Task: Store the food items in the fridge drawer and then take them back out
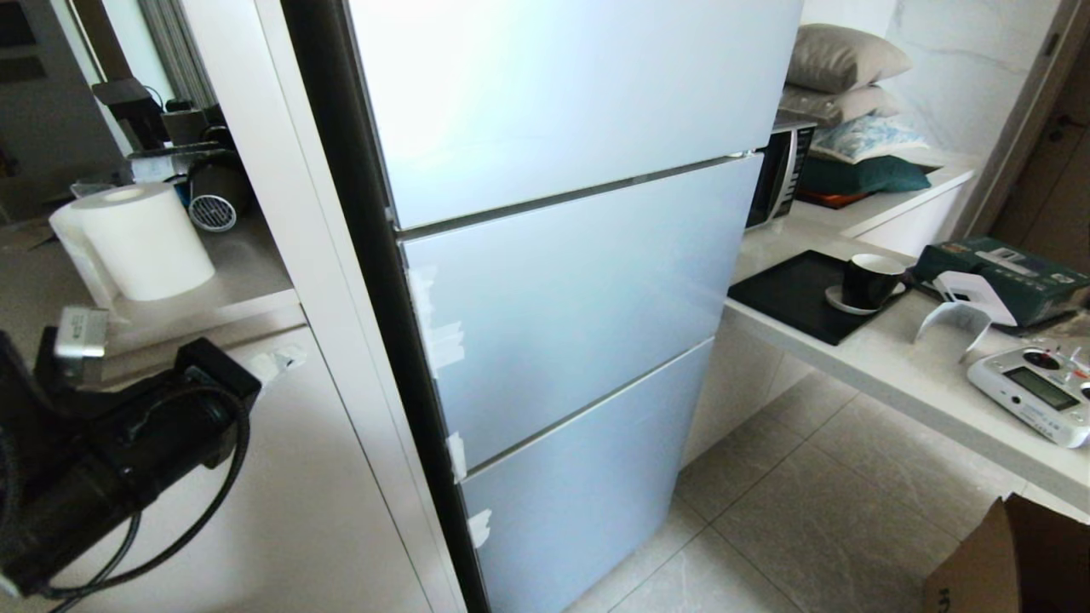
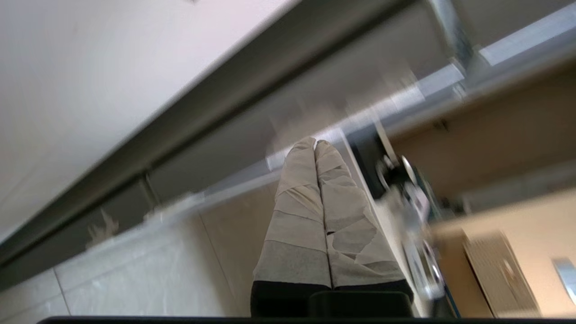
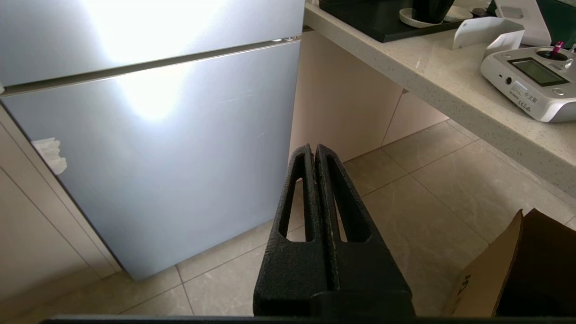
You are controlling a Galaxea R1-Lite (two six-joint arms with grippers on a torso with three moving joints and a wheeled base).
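The fridge (image 1: 562,298) stands straight ahead with its three frosted pale-blue door panels closed. The fridge drawer and the food items are out of view. My left arm (image 1: 128,434) shows at the lower left, in front of the white cabinet beside the fridge. In the left wrist view, the left gripper (image 2: 315,143) has its tape-wrapped fingers pressed together, holding nothing. My right gripper (image 3: 314,147) is shut and empty, held level at about counter height, well back from the fridge.
A stone counter (image 1: 894,366) runs along the right, carrying a black tray with a black cup (image 1: 869,279), a white remote controller (image 1: 1035,392) and a microwave (image 1: 779,174). A cardboard box (image 1: 1013,562) sits on the floor at right. A paper roll (image 1: 140,238) rests on the left shelf.
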